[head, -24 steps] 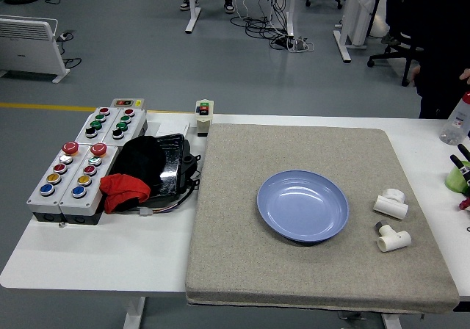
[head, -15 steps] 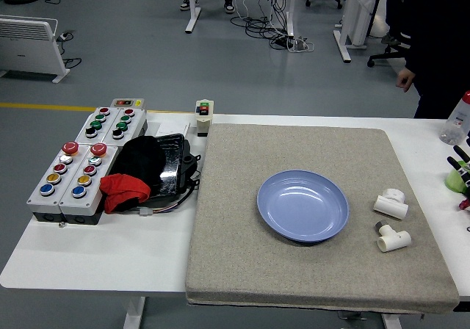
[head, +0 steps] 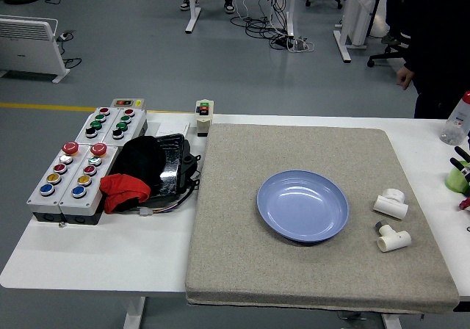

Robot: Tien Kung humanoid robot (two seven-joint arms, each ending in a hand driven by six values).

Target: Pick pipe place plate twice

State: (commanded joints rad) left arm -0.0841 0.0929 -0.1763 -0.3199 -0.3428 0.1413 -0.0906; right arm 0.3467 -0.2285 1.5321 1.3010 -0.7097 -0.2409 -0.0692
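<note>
A round blue plate lies in the middle of the grey mat with nothing on it. Two white T-shaped pipe fittings sit on the mat to its right: one farther back, the other nearer the front edge. Only a sliver of my right hand shows, black at the picture's right edge, well right of both pipes and touching neither. My left arm is out of view.
Grey button boxes stand at the left, with a black tray and a red cloth beside them. A small switch box sits at the mat's far left corner. A clear bottle stands far right. A person in dark clothes stands behind.
The person's hand has drawn away from the bottle and now hangs at the person's left side. My right hand shifted slightly at the edge. Plate and pipes have not moved.
</note>
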